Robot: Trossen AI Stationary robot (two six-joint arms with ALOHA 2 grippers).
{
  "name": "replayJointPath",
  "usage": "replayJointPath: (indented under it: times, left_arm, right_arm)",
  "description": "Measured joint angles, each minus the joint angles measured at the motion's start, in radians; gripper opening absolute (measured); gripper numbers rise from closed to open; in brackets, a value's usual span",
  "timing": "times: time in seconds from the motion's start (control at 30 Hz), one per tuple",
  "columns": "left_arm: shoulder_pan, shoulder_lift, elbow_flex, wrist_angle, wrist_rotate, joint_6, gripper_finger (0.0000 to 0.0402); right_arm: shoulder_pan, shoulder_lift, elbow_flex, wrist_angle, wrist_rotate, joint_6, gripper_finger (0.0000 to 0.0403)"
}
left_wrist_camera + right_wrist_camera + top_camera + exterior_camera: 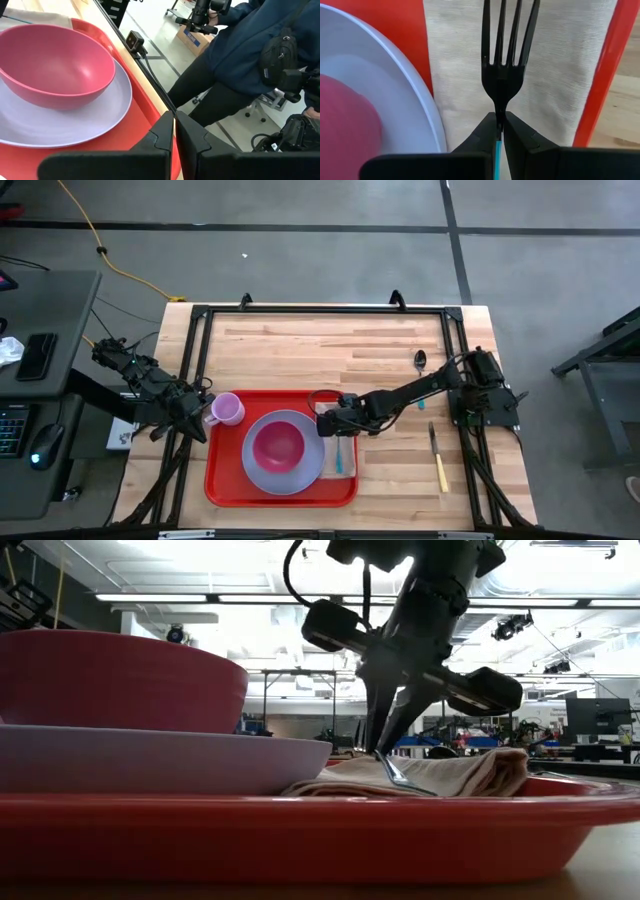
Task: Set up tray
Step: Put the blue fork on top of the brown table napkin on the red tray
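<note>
1. The near-left part of the table point(300, 330) is taken up by the red tray point(222, 490); its middle is filled by the lavender plate point(262, 470) with the pink bowl point(279, 444) on it.
2. The tray's right strip is covered by the tan napkin point(347, 463), on which a fork point(507, 55) is pinched by the right gripper point(327, 422).
3. The tray's far-left corner is blocked by a pink cup point(227, 410), with the left gripper point(200, 420) closed just beside it.
4. Free passage is offered across the bare far half of the table.
5. To the right, a spoon point(420, 362) and a yellow-handled knife point(438, 458) are lying.
</note>
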Motion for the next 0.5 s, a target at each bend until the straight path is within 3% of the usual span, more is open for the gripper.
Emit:
replayJointPath:
  times: [0.5]
  left_arm:
    - [0.0, 0.0, 0.0, 0.0, 0.0, 0.0, 0.0049]
  right_arm:
    - [0.0, 0.01, 0.0, -0.003, 0.01, -0.029, 0.003]
